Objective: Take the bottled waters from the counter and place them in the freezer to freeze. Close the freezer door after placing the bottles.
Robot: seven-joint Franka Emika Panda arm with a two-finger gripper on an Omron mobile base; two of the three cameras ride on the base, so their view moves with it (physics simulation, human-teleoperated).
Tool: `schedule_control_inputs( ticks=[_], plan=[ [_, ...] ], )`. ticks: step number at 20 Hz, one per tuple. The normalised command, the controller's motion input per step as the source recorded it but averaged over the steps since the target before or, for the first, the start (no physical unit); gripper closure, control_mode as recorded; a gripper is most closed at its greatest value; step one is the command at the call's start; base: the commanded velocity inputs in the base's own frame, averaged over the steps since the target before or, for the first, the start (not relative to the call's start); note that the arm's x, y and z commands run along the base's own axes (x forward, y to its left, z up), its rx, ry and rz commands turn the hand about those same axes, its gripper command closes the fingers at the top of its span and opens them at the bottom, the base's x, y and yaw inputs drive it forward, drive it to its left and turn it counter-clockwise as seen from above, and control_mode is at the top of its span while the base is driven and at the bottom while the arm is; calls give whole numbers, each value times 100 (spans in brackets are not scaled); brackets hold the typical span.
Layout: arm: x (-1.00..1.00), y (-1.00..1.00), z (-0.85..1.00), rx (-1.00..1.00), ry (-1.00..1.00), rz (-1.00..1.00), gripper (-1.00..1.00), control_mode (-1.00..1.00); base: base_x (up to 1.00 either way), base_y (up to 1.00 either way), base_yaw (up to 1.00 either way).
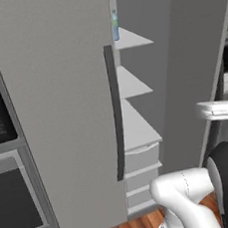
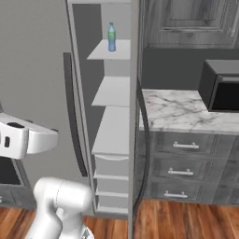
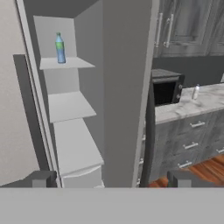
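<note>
The blue bottle (image 3: pixel 60 47) stands upright on the top shelf (image 3: pixel 65 64) inside your open freezer (image 2: pixel 112 116). The pale bottle (image 3: pixel 195 92) stands on the marble counter (image 2: pixel 186 112), well apart. Your gripper (image 3: pixel 109 178) hangs wide open, holding nothing, facing the swung-out freezer door (image 3: pixel 127 87).

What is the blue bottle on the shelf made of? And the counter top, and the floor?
The blue bottle looks like see-through tinted plastic with a green cap. The counter top looks like polished marble: white with grey veins. The floor looks like reddish-brown wooden planks with visible grain lines. It is all rendered, so these are only looks.
</note>
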Motion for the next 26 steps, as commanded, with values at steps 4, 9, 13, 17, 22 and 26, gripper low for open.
schedule_control_inputs(
  ticks=[4, 9, 13, 17, 22, 26],
  plan=[
    [0, 0, 0, 0, 0, 0, -100, 100, -41, 0, 0],
    [0, 0, 0, 0, 0, 0, -100, 100, -37, -36, 0],
    [0, 0, 0, 0, 0, 0, -100, 100, -30, -56, 3],
    [0, 0, 0, 0, 0, 0, -100, 100, -11, -77, 9],
    [0, 0, 0, 0, 0, 0, -100, 100, -2, -89, 21],
    [0, 0, 0, 0, 0, 0, -100, 100, 0, -100, 17]
  ],
)
